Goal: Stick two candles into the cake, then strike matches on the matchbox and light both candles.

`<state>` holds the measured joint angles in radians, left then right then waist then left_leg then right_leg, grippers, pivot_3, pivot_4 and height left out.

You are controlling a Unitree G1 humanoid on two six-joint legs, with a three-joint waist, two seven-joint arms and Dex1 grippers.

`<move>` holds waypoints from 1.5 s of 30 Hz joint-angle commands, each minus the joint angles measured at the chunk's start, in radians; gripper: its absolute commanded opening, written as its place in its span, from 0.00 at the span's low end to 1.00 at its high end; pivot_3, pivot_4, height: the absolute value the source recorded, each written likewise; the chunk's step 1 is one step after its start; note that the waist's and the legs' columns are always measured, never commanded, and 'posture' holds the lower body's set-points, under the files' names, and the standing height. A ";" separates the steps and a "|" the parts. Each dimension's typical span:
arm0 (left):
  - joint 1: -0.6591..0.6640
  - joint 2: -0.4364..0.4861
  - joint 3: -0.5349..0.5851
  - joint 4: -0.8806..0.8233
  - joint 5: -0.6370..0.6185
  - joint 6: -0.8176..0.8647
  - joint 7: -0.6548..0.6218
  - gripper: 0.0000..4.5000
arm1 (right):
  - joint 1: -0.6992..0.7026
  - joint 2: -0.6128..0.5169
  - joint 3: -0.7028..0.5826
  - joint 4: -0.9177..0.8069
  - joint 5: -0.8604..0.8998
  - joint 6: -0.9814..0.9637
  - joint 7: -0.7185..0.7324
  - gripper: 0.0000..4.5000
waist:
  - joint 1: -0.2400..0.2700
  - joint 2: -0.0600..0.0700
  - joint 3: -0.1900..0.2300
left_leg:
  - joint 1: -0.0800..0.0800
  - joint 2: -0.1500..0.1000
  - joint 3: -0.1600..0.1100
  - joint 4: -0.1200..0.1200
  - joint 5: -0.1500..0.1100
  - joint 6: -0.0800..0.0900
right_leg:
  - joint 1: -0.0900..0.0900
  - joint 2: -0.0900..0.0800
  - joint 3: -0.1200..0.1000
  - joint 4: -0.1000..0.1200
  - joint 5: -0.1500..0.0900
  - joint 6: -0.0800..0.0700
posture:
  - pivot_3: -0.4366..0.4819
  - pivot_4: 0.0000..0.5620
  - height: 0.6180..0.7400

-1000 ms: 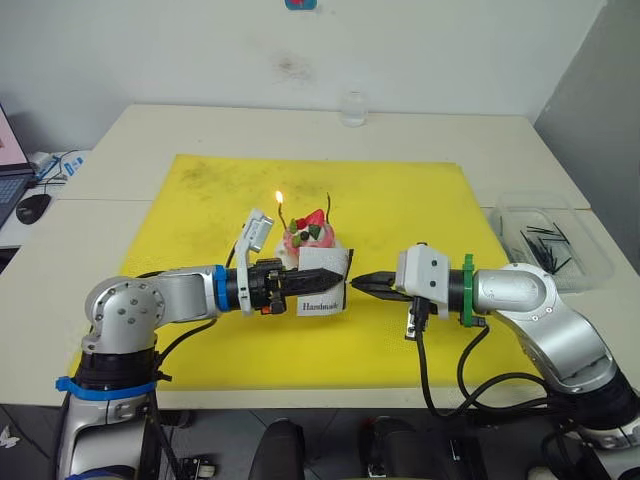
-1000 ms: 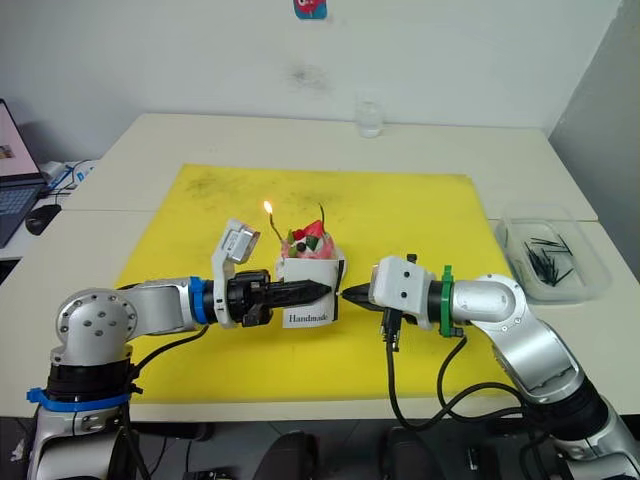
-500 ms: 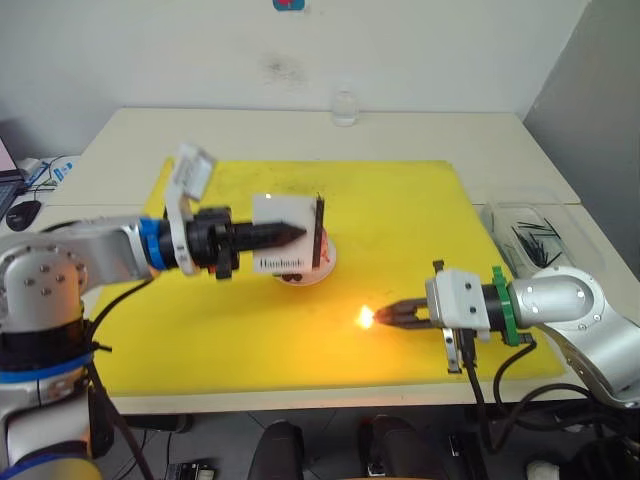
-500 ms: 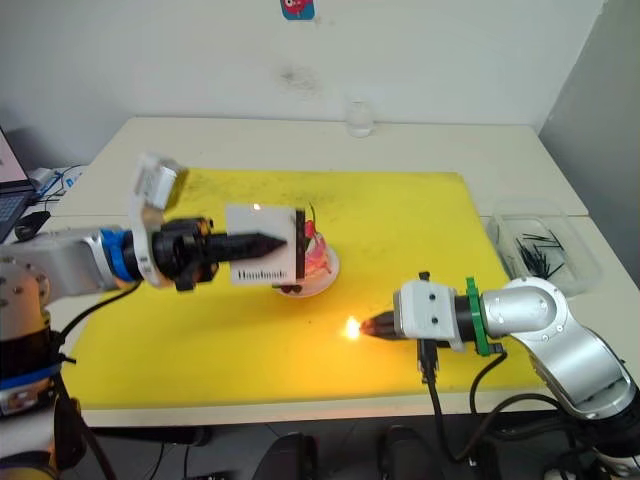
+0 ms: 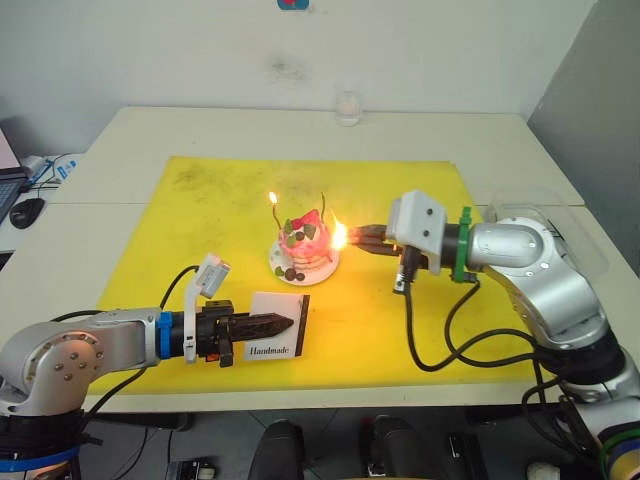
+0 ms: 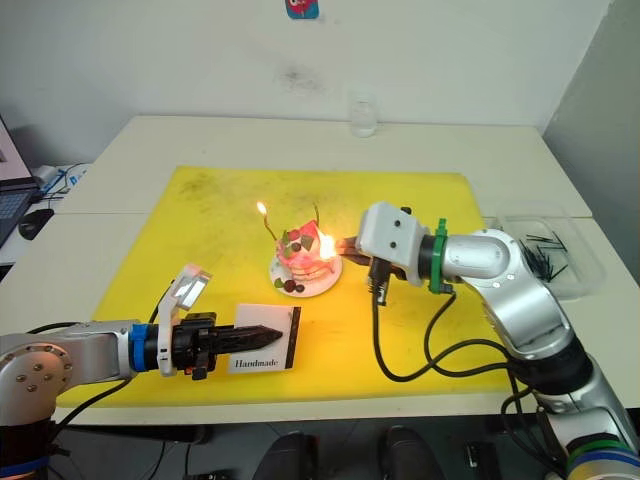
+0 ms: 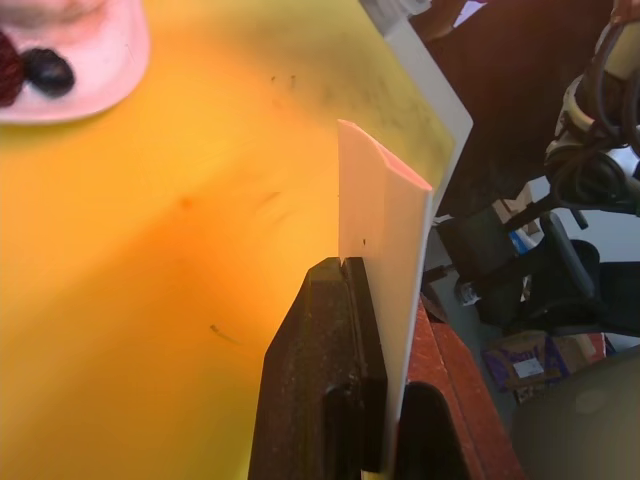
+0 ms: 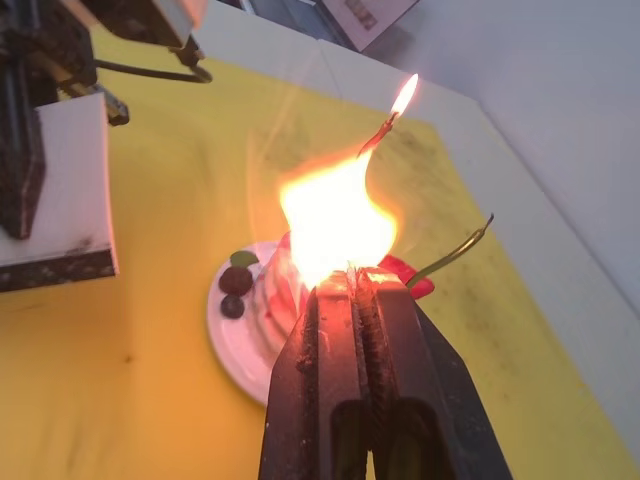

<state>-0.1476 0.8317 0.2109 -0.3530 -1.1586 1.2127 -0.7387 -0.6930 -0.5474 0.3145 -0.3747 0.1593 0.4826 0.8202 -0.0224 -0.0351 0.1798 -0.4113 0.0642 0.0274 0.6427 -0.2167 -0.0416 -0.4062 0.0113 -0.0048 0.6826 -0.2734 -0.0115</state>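
Observation:
The cake (image 5: 305, 244) sits on its white plate (image 5: 283, 273) mid-mat, with two candles stuck in it. The pinkish candle (image 8: 376, 133) burns with a small flame. Beside it the greenish candle (image 8: 455, 251) is unlit. My right gripper (image 5: 358, 237) is shut on a match with a large flame (image 5: 338, 236), held against the cake's right side below the greenish candle's tip. My left gripper (image 5: 285, 322) is shut on the white matchbox (image 5: 281, 339), held low over the mat's front edge; in the left wrist view the matchbox (image 7: 385, 240) stands edge-on between the fingers.
A yellow mat (image 5: 210, 195) covers the table's middle. A clear tray (image 6: 566, 272) holding dark matches sits at the right, behind my right arm. A small glass (image 5: 347, 106) stands at the far edge. A mouse (image 5: 26, 209) lies far left.
My left gripper has lowered the matchbox from in front of the cake to the mat's front edge. My right gripper has carried the burning match from the front right up to the cake.

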 commanded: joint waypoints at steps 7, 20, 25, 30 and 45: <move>-0.016 -0.039 -0.034 -0.014 0.026 -0.037 -0.024 0.00 | -0.080 0.096 0.010 0.129 -0.138 -0.090 -0.102 0.00 | -0.001 0.000 0.000 | -0.004 0.000 0.000 0.000 0.000 0.000 | -0.003 0.000 0.000 0.000 0.000 0.000 | 0.48 0.27 1.00; -0.043 -0.064 -0.050 -0.011 0.026 -0.034 -0.019 0.00 | -0.089 0.136 0.003 0.193 -0.201 -0.142 -0.126 0.00 | -0.002 0.000 0.000 | -0.004 0.000 0.000 0.000 0.000 0.000 | -0.003 0.000 -0.001 0.000 0.000 0.000 | 0.48 0.27 1.00; -0.046 -0.068 -0.052 -0.013 0.027 -0.032 -0.019 0.00 | -0.086 0.137 0.002 0.194 -0.208 -0.147 -0.122 0.00 | -0.003 0.000 0.000 | -0.004 0.000 0.000 0.000 0.000 0.000 | -0.003 0.000 -0.001 0.000 0.000 0.000 | 0.48 0.27 1.00; -0.045 -0.069 -0.051 -0.013 0.027 -0.032 -0.021 0.00 | -0.080 0.134 -0.001 0.183 -0.210 -0.146 -0.112 0.00 | -0.003 0.000 0.000 | -0.004 0.000 0.000 0.000 0.000 0.000 | -0.003 0.000 -0.001 0.000 0.000 0.000 | 0.48 0.27 1.00; -0.055 -0.066 -0.062 -0.001 0.034 -0.033 -0.032 0.00 | -0.081 0.127 0.002 0.180 -0.225 -0.172 -0.096 0.00 | -0.003 0.000 0.000 | -0.004 0.000 0.000 0.000 0.000 0.000 | -0.003 0.000 -0.001 0.000 0.000 0.000 | 0.48 0.27 1.00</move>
<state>-0.1900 0.7630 0.1434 -0.3467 -1.1218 1.1912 -0.7557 -0.7608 -0.4148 0.3372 -0.1607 -0.0602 0.3346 0.7208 -0.0251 -0.0351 0.1798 -0.4156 0.0643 0.0275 0.6429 -0.2167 -0.0416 -0.4093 0.0111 -0.0059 0.6826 -0.2734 -0.0115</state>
